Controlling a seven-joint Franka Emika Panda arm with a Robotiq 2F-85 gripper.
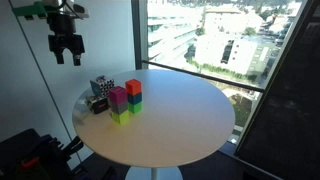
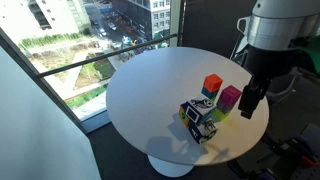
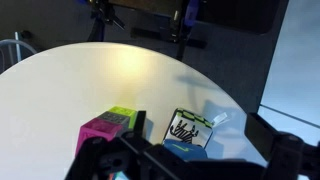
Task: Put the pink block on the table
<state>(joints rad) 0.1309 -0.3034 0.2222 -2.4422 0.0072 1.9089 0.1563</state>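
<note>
My fingers (image 1: 59,56) hang apart, holding nothing, high over the surface (image 1: 190,115). The pink block (image 1: 118,97) sits atop a grey block on the yellow-green cube (image 1: 121,115), well below me and low-left in my wrist view.

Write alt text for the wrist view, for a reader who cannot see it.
A pink block sits on a grey block above a yellow-green block on a round white table, beside a white cube with black scribbles. The open gripper, dark and blurred, fills the bottom edge.

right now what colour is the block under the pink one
Grey block, best seen in an exterior view.
</note>
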